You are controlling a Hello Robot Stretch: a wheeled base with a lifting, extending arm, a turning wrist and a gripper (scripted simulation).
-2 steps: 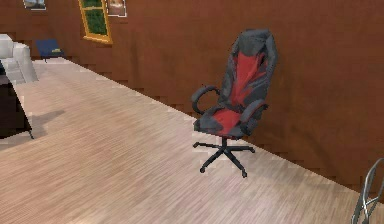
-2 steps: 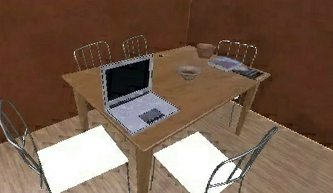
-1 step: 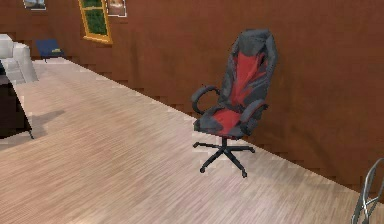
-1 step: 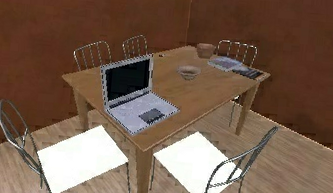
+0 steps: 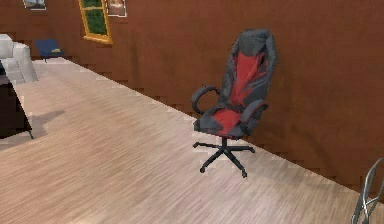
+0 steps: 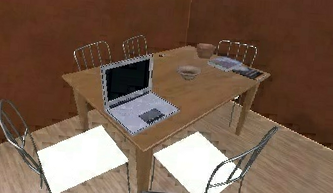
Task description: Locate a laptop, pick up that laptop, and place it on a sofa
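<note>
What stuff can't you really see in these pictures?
- Forward view: the white seat is cut by the left edge, so it could be a sofa or an armchair.
- Forward view: the dark furniture nearer is cut there too, so I can't tell what it is.
- Forward view: a metal chair is just a sliver at the right edge.
- Arm side view: the bowl on the table behind the laptop is too small to see inside.

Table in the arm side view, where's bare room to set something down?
Bare wood: right of the laptop up to the bowl, and the table's left corner. Crowded at the far right: another bowl and magazines.
</note>
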